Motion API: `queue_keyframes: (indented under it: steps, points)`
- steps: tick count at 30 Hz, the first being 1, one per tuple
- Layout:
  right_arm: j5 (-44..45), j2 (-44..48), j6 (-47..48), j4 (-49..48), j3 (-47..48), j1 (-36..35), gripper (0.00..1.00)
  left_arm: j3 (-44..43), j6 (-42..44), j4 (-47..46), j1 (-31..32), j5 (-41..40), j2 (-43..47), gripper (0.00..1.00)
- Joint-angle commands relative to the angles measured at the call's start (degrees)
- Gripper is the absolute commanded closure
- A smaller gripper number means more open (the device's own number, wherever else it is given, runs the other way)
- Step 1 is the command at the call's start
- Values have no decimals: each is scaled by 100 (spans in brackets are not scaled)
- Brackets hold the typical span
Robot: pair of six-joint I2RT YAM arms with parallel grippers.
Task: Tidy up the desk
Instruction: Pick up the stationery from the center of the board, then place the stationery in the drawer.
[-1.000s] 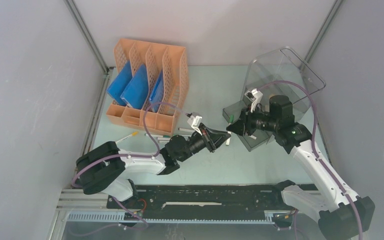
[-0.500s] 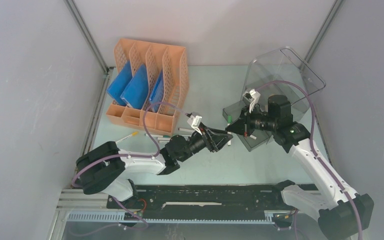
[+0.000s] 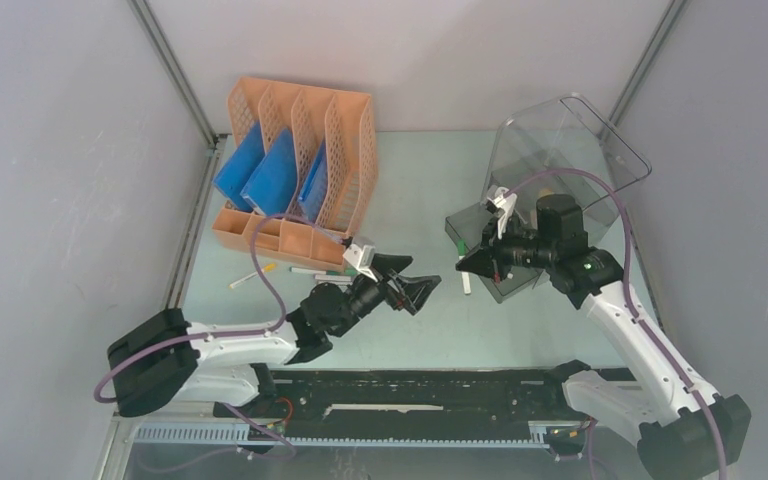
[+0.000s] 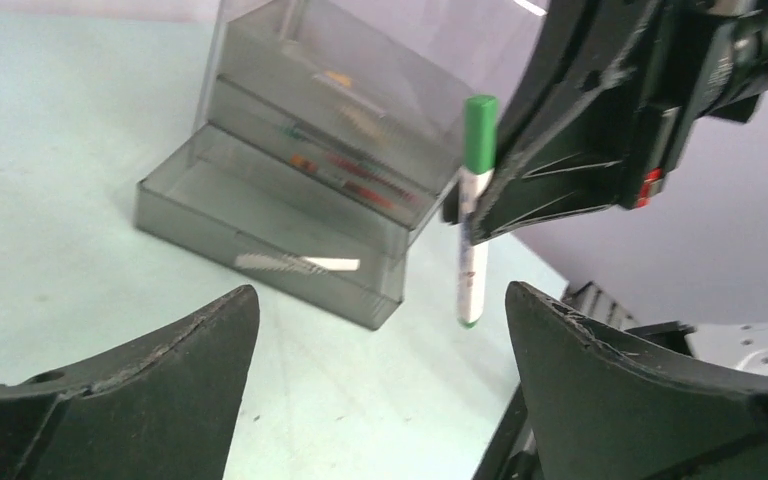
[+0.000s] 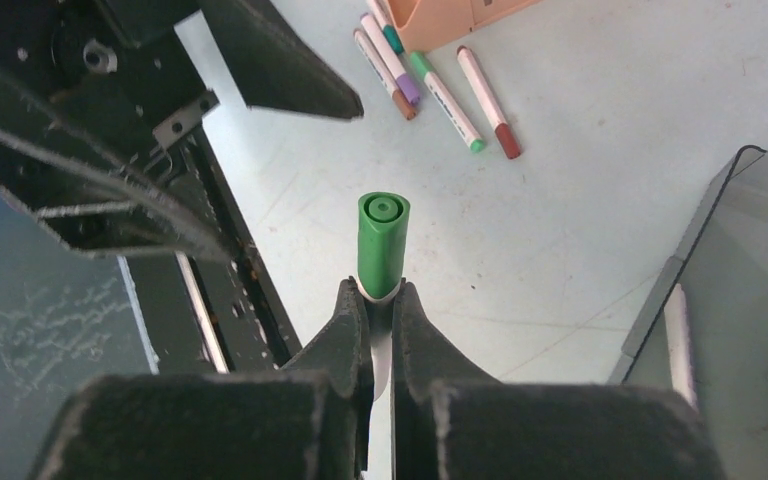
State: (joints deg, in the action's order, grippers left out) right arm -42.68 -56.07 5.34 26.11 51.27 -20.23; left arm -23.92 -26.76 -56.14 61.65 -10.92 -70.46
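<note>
Right hand (image 5: 380, 300): fingers pressed together on a white marker (image 5: 382, 238), pinching it just below its green cap. The cap points up, and the marker stands near upright in the left wrist view. Its lower tip hangs clear of the desk (image 3: 420, 185). Left hand (image 4: 375, 300): fingers spread wide with nothing between them, facing the marker from near by, not touching it. Behind the marker is a clear drawer box (image 3: 552, 150) at the desk's right side, with its bottom drawer (image 4: 260, 235) pulled out. The desk is a pale mint top between grey walls, under both arms. Loose markers (image 5: 430, 75) lie clustered on it by the front of the orange file rack (image 3: 340, 130), back left. The rack holds blue folders (image 3: 260, 178). One pen (image 3: 250, 277) lies apart, left of the cluster.
</note>
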Motion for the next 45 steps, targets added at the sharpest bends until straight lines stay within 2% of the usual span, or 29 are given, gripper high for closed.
queue_keyframes:
  steps: [1,7,11,27,39,45]
  points:
    - [-190,181,1354,601,173,23,100,297,536,618,-39,-571,509,0]
    - [338,298,1864,851,212,74,100,726,259,1544,-78,-1699,1254,0]
    - [953,200,2156,939,215,106,100,958,57,2021,-177,-2001,1648,0]
    - [3840,-1089,1994,378,207,-38,100,1630,-480,2159,-428,-2028,2133,0]
    - [4696,-1904,1599,20,164,-91,98,1672,-532,2072,-513,-1987,2027,0]
    - [4691,-2097,1519,-29,160,-90,95,1711,-573,2072,-545,-1963,2045,0]
